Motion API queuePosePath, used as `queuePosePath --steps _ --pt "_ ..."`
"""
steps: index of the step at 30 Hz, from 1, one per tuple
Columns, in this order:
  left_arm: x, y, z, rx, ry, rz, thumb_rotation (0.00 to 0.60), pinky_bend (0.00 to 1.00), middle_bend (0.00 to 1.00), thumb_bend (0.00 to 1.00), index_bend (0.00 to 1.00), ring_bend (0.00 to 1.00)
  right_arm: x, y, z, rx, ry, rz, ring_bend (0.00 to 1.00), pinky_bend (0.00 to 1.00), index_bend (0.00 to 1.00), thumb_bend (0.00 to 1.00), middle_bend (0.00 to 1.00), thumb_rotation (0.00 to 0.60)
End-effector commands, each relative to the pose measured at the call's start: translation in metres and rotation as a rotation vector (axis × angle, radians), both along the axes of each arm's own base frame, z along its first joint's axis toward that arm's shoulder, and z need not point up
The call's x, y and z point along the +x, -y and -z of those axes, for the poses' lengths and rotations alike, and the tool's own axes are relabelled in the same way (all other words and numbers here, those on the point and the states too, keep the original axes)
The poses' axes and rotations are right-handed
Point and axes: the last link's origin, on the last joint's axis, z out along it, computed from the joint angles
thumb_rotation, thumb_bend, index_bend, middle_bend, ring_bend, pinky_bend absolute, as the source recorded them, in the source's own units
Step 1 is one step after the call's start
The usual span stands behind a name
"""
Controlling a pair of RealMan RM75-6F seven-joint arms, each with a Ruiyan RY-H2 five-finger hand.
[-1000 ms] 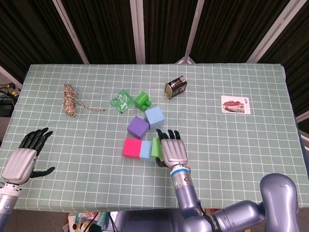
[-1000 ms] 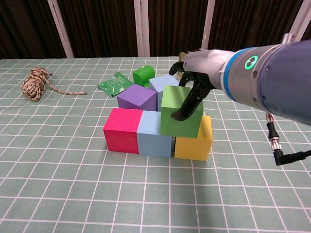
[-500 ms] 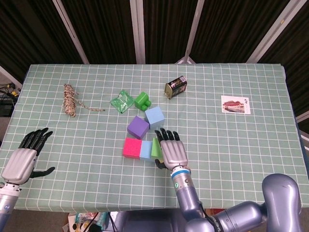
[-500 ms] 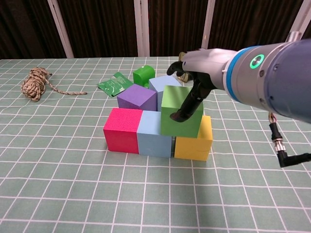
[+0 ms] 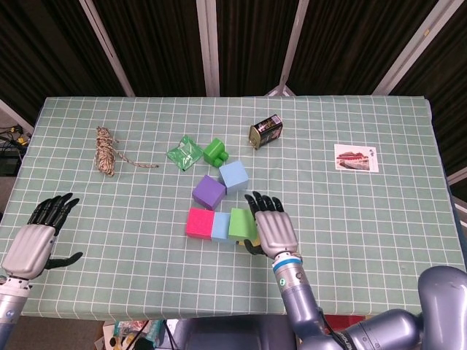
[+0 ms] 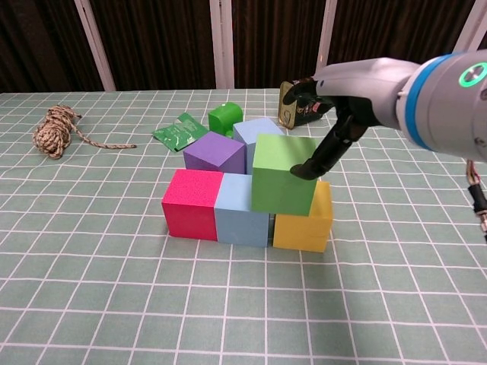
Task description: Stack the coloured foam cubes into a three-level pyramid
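1. A row of three cubes (image 6: 242, 211) is set near the middle of the tabletop (image 6: 114, 289)
2. A fourth cube (image 6: 283, 173) is stacked on the row's right part
3. Two further cubes (image 6: 217, 154) are placed just behind the row
4. A rope coil (image 5: 106, 151) is laid toward the left edge, a card (image 5: 356, 157) toward the right

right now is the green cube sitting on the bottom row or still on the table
On the bottom row: the green cube rests atop the light blue cube and yellow cube.

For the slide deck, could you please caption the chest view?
Right hand touching a green cube set on the light blue cube and yellow cube, beside a pink cube.
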Motion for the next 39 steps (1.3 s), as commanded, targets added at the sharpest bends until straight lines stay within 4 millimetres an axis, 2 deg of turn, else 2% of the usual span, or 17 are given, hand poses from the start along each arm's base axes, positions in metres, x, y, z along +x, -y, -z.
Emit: queuePosePath --steps 1,10,15,18,22,28,34,39 --pt "0.001 0.001 0.0 -0.001 -0.001 0.005 0.6 0.0 0.01 0.13 0.0 0.0 -0.013 0.005 -0.006 -0.015 0.005 0.018 0.0 0.0 0.0 0.35 0.0 0.6" --pt "0.004 0.003 0.002 0.0 -0.01 0.016 0.6 0.0 0.01 0.13 0.0 0.0 -0.044 0.033 -0.024 -0.081 0.031 0.053 0.0 0.0 0.0 0.35 0.0 0.6" --pt "0.002 0.003 0.001 0.003 -0.018 0.013 0.6 0.0 0.01 0.13 0.0 0.0 -0.067 0.051 -0.05 -0.176 0.04 0.075 0.0 0.0 0.0 0.35 0.0 0.6" --pt "0.002 0.003 0.001 0.004 -0.023 0.012 0.6 0.0 0.01 0.13 0.0 0.0 -0.09 0.054 -0.068 -0.23 0.025 0.096 0.0 0.0 0.0 0.35 0.0 0.6" --pt "0.002 0.002 0.002 0.003 -0.029 0.012 0.6 0.0 0.01 0.13 0.0 0.0 -0.126 0.044 -0.081 -0.258 -0.004 0.132 0.0 0.0 0.0 0.35 0.0 0.6" --pt "0.005 0.0 0.007 -0.006 -0.033 0.01 0.6 0.0 0.01 0.13 0.0 0.0 -0.176 0.011 -0.084 -0.238 -0.052 0.152 0.0 0.0 0.0 0.35 0.0 0.6" --pt "0.009 -0.004 0.012 -0.011 -0.045 0.012 0.6 0.0 0.01 0.13 0.0 0.0 -0.201 -0.016 -0.089 -0.242 -0.051 0.138 0.0 0.0 0.0 0.35 0.0 0.6" --pt "0.018 -0.014 0.016 -0.012 -0.058 0.029 0.6 0.0 0.01 0.13 0.0 0.0 -0.207 -0.022 -0.092 -0.229 -0.049 0.129 0.0 0.0 0.0 0.35 0.0 0.6"
